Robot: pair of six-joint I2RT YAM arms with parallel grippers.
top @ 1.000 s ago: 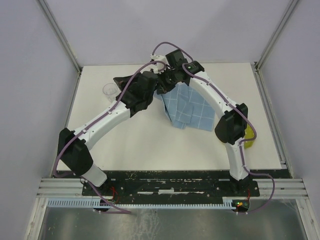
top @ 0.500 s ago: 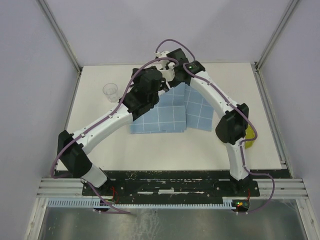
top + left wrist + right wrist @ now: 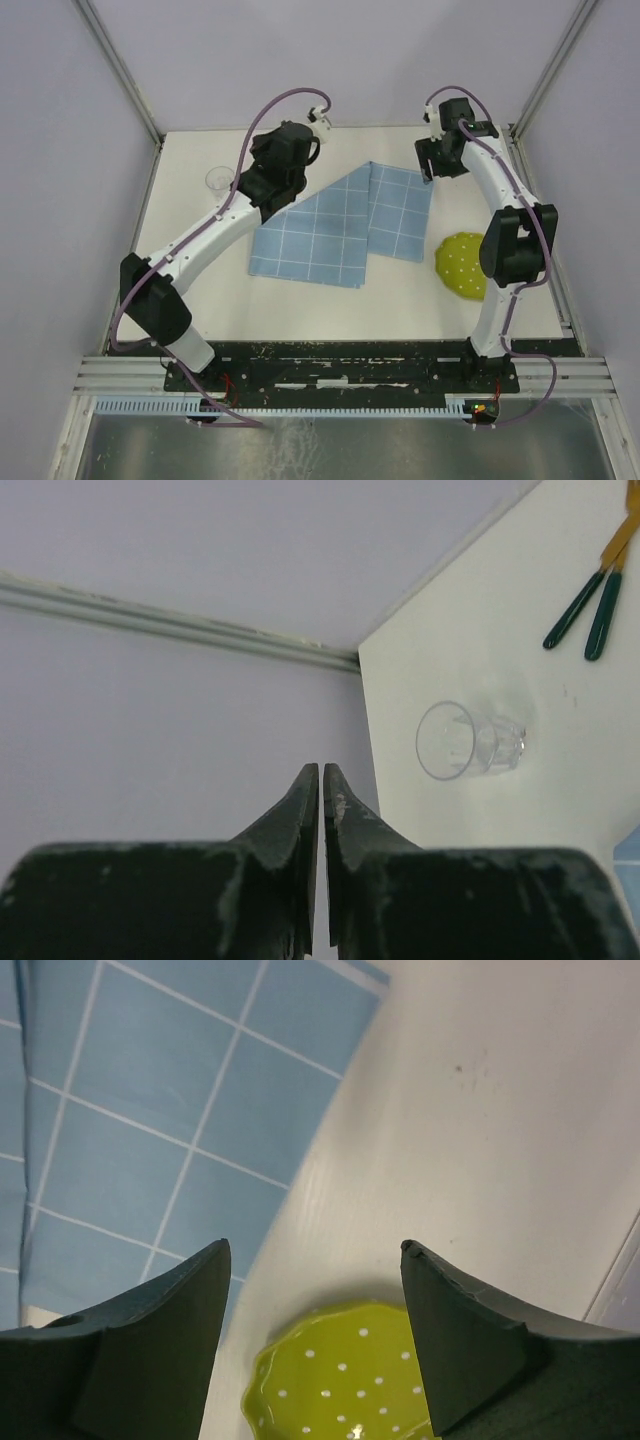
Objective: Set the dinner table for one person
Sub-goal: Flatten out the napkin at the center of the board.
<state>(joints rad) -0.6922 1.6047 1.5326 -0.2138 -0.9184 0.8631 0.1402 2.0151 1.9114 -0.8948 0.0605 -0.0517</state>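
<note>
Counter (image 3: 300, 300): big off-white slab filling the floor of the booth, walls on left, right and far sides, both arm bases bolted at its near edge.

Cloth (image 3: 330, 225): light blue w/ white grid, lying on the counter at centre, slightly toward the far side. A fold line runs near-far thru it. The right panel sits at an angle to the wider left panel.

Bowl (image 3: 462, 265): yellow-green w/ white dots, on the counter just right of the cloth's near-right corner, a strip of bare counter between them.

Cup (image 3: 470, 742): clear, on the counter at far left, close to the left edge. From above it's partly hidden behind the L arm (image 3: 210, 235).

Utensils (image 3: 575, 608): two, dark green handles w/ yellow-orange upper parts, side by side on the counter beyond the cup in the left wrist view. Can't tell what kind. Not visible from above.

L claw (image 3: 320, 770): clenched, tips pressed together, nothing between them, up off the counter, aimed at the far-left corner and wall. L arm runs from near left up to the cloth's far-left corner.

R claw (image 3: 315, 1247): released, fingers wide apart, nothing between them, held above bare counter at the cloth's right edge, bowl just below it in the right wrist view. R arm (image 3: 500, 190) stands along the right side, wrist at far right.
</note>
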